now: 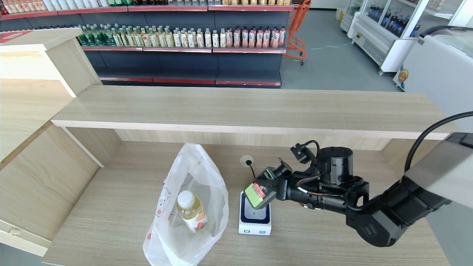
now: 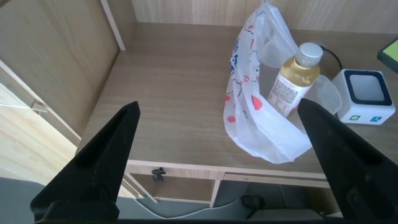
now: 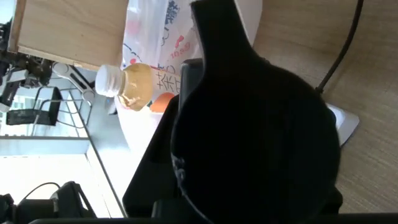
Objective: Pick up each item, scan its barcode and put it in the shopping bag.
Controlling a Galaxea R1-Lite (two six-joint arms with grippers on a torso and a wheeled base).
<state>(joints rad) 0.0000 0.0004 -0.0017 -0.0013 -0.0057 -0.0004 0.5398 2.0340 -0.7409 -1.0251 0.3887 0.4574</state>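
r hand (image 1: 261, 189) clamps green pkt (image 1: 253, 195) just above scanner (image 1: 254, 224)

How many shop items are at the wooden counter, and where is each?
2. A white-capped plastic bottle of yellow drink sits inside the white plastic shopping bag; a small green-and-red packet is held by the right gripper above the white scanner. The bag may hide more.
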